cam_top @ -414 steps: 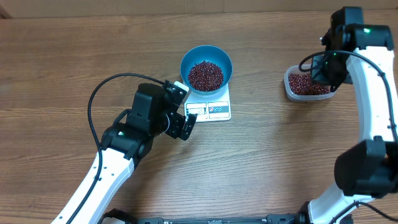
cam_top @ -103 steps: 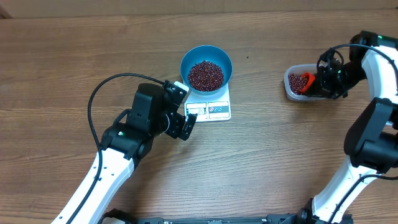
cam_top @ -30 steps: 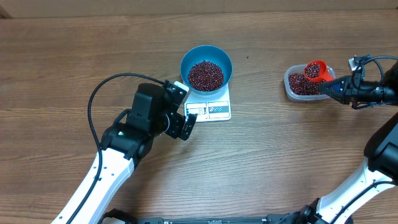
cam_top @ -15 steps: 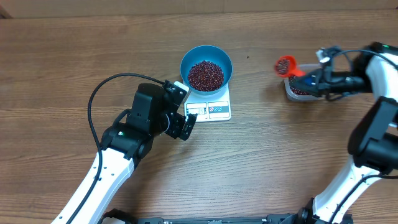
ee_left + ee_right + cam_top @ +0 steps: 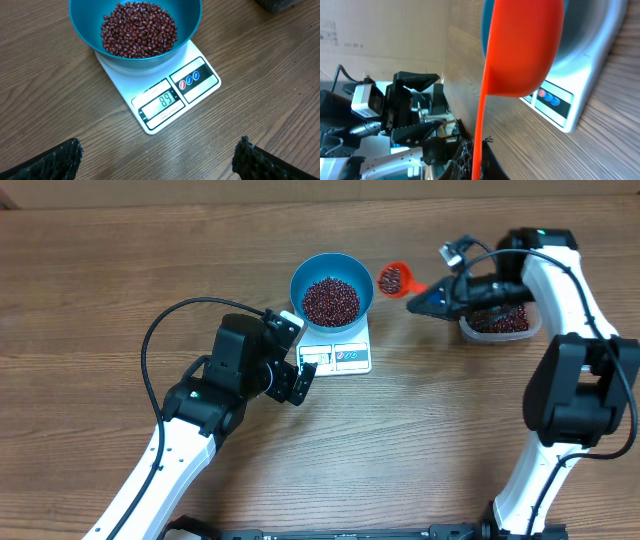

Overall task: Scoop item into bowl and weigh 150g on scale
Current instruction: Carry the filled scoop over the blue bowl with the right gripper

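Step in hand: carrying loaded scoop across to bowl. Right hand, upper right of overhead frame, clamped narrow on scoop handle. Cup just right of bowl rim, not yet over it, beans showing inside. Left hand spread wide, holding nothing, parked lower left of scale. Bowl sits on scale, top centre of frame, w/ heap of beans. Display in left wrist view reads 89, so short of target; prob. more than one scoop to go. Tub w/ spare beans at right, under right arm.

To do well: hold cup level till fully past rim, centre over heap, tip slowly & low so nothing bounces out. Avoid knocking bowl or pressing scale, as either wld skew reading. Trickle last bit, eyes on display.
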Motion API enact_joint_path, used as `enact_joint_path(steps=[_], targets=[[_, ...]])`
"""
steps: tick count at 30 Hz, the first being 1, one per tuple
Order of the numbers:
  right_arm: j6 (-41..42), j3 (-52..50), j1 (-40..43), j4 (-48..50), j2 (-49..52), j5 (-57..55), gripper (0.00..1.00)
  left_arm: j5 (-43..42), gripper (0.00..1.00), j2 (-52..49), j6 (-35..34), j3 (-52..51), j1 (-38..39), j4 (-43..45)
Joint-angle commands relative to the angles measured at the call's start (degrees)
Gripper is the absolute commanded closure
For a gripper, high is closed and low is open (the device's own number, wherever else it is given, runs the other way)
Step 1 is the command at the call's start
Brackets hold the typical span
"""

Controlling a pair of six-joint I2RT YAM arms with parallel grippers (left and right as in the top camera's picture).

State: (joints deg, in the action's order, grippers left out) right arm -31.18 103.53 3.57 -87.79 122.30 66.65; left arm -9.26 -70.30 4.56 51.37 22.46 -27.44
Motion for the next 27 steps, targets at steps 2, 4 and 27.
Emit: enact_joint_path(steps=[2,4,27], targets=[[6.8,4.3,-4.0,2.3,0.2,-1.2,0.96,-0.7,0.00,-0.1,0.4,0.9,-0.2,0.2],[8.9,5.2,-6.1,3.9,0.2,-2.8,0.96,-0.7,0.01,-0.1,0.4,0.9,-0.2,0.2],[34.3,19.3,-25.4,9.0,0.2,-54.3,0.96,-0.7,0.00,-0.1,0.4,0.9,-0.2,0.2]])
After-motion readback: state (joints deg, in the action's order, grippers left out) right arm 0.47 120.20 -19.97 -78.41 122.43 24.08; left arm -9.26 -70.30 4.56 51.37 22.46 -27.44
